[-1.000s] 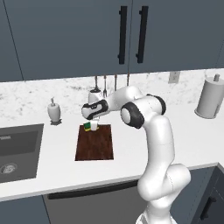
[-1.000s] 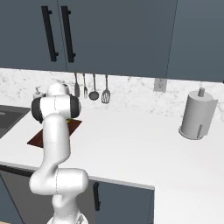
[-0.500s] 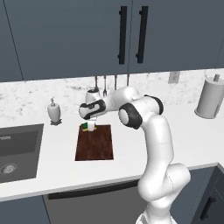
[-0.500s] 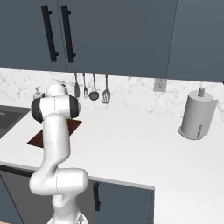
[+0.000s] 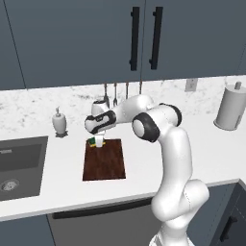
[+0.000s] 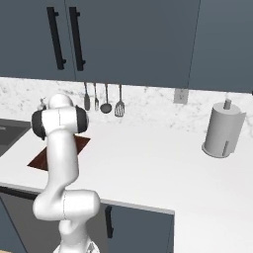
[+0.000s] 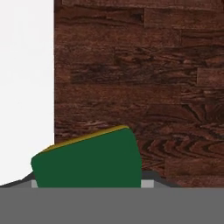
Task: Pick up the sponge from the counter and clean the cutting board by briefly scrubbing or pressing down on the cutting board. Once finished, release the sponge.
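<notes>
My gripper (image 5: 98, 142) is shut on the sponge (image 5: 91, 141), a small block with a dark green face and a yellow layer. It hangs at the far left corner of the dark reddish-brown cutting board (image 5: 104, 161) on the white counter (image 5: 202, 149). In the hand view the sponge (image 7: 87, 162) sits tilted at the bottom, straddling the board's (image 7: 144, 87) left edge, with white counter (image 7: 26, 87) beside it. Whether the sponge touches the wood I cannot tell. The fingers are mostly hidden behind the sponge. In the right base view the arm covers most of the board (image 6: 40, 159).
A soap dispenser (image 5: 59, 122) stands left of the board, and the dark sink (image 5: 19, 163) lies beyond it. Utensils (image 5: 116, 94) hang on the backsplash behind the arm. A paper towel holder (image 5: 230, 108) stands far right. Dark cabinets hang overhead.
The hand has shifted slightly left with the sponge, from over the board's far edge toward its far left corner.
</notes>
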You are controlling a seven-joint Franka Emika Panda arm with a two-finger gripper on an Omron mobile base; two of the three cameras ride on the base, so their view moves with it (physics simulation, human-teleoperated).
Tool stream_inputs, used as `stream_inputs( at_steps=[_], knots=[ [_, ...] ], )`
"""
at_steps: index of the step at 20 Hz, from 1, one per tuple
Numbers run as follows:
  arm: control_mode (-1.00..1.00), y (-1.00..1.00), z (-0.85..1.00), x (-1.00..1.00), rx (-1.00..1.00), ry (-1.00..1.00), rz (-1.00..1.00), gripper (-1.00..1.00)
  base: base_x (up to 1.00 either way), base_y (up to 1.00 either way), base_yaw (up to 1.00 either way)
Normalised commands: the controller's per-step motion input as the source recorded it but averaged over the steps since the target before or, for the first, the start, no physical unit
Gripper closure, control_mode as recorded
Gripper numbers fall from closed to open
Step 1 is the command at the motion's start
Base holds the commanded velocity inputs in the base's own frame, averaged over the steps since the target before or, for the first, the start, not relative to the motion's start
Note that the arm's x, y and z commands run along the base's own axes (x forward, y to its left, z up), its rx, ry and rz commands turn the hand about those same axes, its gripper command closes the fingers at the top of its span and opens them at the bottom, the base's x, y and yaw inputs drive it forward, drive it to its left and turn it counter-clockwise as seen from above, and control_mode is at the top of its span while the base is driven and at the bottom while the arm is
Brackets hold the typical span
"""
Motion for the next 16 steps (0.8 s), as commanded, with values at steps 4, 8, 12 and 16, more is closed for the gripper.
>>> stream_inputs(
  at_steps=[4,8,12,16],
  knots=[
    [-1.00,0.26,-0.29,-1.00,0.00,0.00,0.00,1.00,0.00,0.00,0.00],
    [-1.00,0.26,-0.25,-1.00,-0.05,0.00,-0.01,1.00,0.00,0.00,0.00],
    [-1.00,0.31,-0.03,-0.79,-0.12,-0.15,-0.03,1.00,0.00,0.00,0.00],
    [-1.00,0.28,0.02,-0.43,-0.09,-0.23,-0.08,1.00,0.00,0.00,0.00]
  ],
)
